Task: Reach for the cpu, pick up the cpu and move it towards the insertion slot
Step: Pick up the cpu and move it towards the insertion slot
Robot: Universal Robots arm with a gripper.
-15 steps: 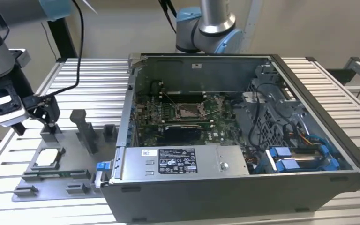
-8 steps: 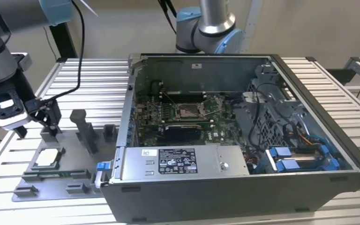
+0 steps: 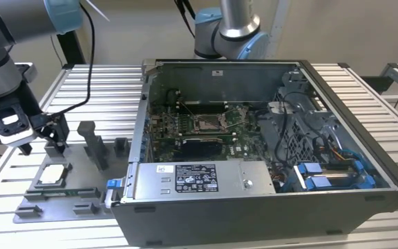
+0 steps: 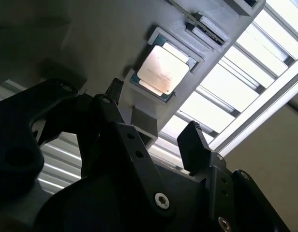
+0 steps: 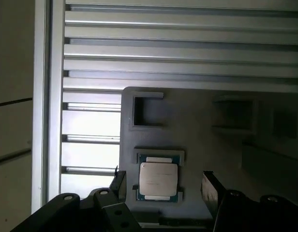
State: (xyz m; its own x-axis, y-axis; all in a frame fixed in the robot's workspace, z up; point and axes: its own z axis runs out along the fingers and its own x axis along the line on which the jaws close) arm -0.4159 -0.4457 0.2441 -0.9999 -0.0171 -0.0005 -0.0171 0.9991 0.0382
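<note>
Silvery cpu (image 3: pixel 52 174) lies flat in its grey fixture tray (image 3: pixel 74 182) on the bench (image 3: pixel 109 83) (well apart from the insertion slot (image 3: pixel 208 123)); jaws hang spread above it, empty.

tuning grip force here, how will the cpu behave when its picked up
Probably stiff: the cpu looks like a flat, metal-topped square. Likely light, being thin and small on the grey fixture. Lying flat in a recess, it shouldn't roll or tip.
</note>
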